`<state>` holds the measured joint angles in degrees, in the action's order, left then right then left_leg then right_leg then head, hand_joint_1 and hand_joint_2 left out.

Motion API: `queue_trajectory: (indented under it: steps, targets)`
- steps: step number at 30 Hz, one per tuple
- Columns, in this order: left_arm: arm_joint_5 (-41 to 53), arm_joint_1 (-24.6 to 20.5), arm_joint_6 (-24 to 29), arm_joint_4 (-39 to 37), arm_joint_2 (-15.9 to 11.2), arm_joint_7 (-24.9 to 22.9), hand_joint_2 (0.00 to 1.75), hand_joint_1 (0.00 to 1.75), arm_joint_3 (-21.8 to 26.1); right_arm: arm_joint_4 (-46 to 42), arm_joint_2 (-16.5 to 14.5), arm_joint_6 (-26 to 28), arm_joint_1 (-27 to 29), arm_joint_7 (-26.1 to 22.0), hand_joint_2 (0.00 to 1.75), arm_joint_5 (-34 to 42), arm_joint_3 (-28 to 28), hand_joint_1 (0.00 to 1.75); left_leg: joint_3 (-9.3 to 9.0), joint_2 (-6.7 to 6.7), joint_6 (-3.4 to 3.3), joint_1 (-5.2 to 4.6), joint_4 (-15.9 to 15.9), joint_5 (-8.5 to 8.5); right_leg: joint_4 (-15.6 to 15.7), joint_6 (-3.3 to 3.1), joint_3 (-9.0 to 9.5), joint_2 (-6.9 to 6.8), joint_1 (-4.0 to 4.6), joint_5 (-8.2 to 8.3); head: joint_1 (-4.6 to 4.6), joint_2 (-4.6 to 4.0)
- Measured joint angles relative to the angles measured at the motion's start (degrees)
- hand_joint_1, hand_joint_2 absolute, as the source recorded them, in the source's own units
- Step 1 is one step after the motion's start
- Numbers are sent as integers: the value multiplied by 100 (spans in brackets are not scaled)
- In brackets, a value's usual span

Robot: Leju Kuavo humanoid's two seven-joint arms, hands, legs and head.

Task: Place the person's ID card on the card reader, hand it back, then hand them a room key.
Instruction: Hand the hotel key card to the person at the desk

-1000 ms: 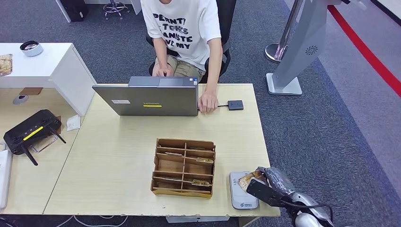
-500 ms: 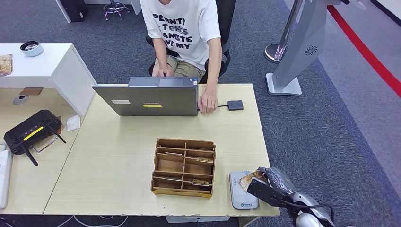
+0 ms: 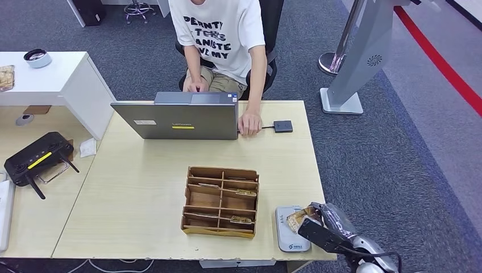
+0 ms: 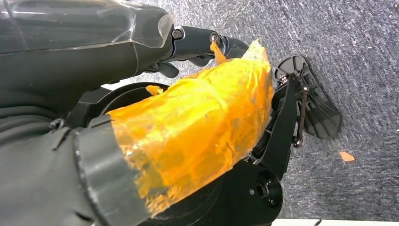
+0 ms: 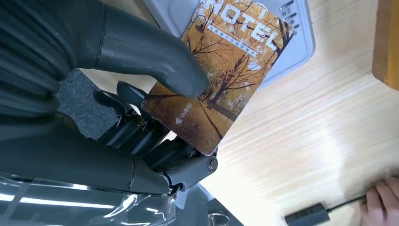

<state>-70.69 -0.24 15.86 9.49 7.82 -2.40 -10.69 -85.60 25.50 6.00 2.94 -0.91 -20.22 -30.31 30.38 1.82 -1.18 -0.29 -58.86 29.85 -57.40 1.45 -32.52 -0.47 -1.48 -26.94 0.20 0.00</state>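
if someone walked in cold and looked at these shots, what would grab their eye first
Probably the card with autumn trees and the word HOTEL, pinched by the right hand above the grey card reader at the table's near right corner. Next, the person in a white printed T-shirt seated behind an open laptop at the far edge. Between them sits a wooden compartment tray holding a few cards.

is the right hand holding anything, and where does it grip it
Yes. The right hand pinches a card with an autumn-tree print by one end, thumb on its face, fingers beneath; the free end reaches over the grey card reader.
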Motion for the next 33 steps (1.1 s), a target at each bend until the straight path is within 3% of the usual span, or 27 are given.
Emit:
queue_trajectory:
  steps: [4,18,28,33]
  targets:
    - [-113,2,36,0,50,77,0,0,97,-286,-58,436,136,-212,175,-64,144,175,7,-1,0,-1,0,0,0,0,-4,-1,-1,0,0,0]
    - [-260,11,160,0,234,320,0,0,472,-2434,-691,2839,1095,-1214,175,-969,1084,175,14,-3,-2,-1,0,4,0,6,-12,-2,-1,-6,0,0]
    - [-22,3,160,0,231,224,0,0,514,-2868,-965,3093,1021,-1249,175,-1993,1377,175,12,-1,-2,-1,0,3,0,7,-10,0,-2,-5,0,0]
    - [5,2,160,0,230,214,0,0,514,-2868,-1019,3090,882,-1208,175,-2080,1417,175,12,-2,-3,-1,0,2,0,7,-10,-2,-2,-5,0,0]
